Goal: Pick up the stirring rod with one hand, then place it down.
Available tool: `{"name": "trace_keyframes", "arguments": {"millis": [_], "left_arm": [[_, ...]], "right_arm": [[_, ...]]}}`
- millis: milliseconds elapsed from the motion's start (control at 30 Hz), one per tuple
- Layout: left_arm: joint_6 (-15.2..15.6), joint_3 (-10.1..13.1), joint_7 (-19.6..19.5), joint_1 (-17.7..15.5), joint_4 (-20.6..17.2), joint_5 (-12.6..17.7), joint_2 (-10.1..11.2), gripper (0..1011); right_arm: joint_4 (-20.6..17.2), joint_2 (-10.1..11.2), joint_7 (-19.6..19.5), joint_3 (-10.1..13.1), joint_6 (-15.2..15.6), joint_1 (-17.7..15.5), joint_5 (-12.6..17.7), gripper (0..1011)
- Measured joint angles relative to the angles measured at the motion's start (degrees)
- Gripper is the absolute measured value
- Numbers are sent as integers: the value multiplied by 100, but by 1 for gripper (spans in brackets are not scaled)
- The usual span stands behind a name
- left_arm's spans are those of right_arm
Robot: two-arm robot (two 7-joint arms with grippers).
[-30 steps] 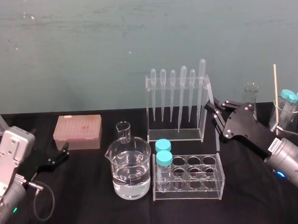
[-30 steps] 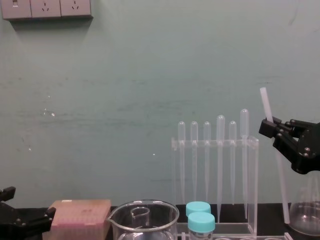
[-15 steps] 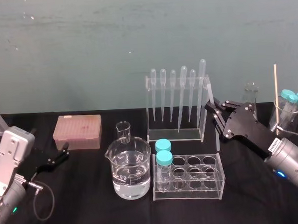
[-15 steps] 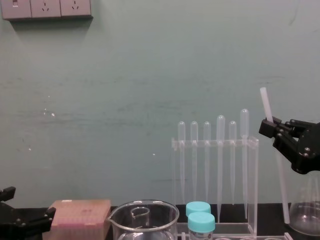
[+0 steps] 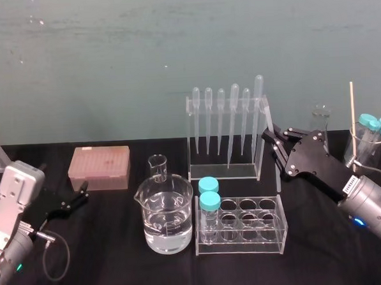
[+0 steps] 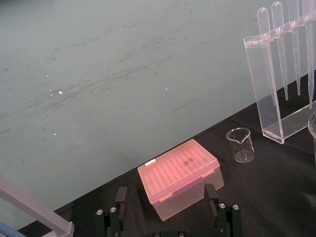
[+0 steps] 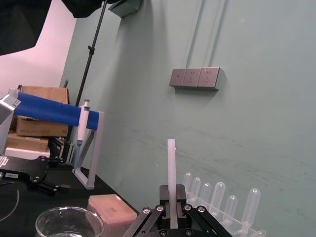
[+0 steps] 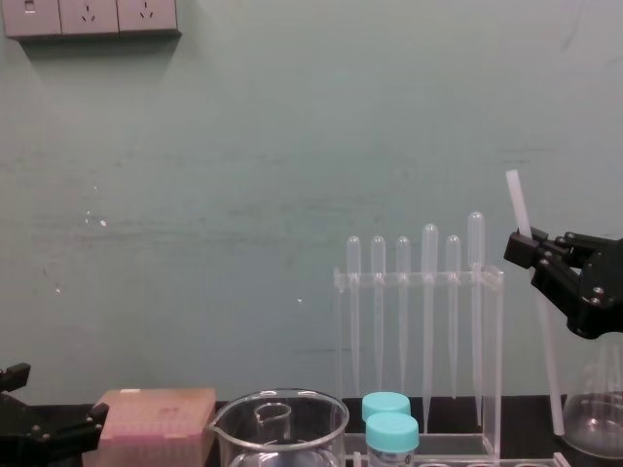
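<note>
Nothing had shifted in the last second. The right gripper (image 8: 531, 249) stayed with its fingers clamped on the stirring rod (image 8: 520, 209), which stood near upright beside the pipette rack (image 8: 419, 280) — lower tip perhaps just off the surface (image 5: 120, 267). Setting it down remained. The left gripper (image 5: 78, 197) sat parked, fingers wide.

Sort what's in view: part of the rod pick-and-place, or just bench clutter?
In play:
stirring rod, clamped in the right end effector.

Clutter:
pipette rack, large beaker, small beaker, tube rack, pink tip box, flask. The left end effector is parked open at the table's left.
</note>
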Motion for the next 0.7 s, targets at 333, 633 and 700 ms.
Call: {"name": "trace_keyframes", "arguments": {"millis": [333,633,700], "left_arm": [[0,0,0,0,0,0,0,1000],[0,0,0,0,0,0,0,1000],[0,0,0,0,0,0,0,1000]], "right_arm": [[0,0,0,0,0,0,0,68],[0,0,0,0,0,0,0,68],[0,0,0,0,0,0,0,68]]}}
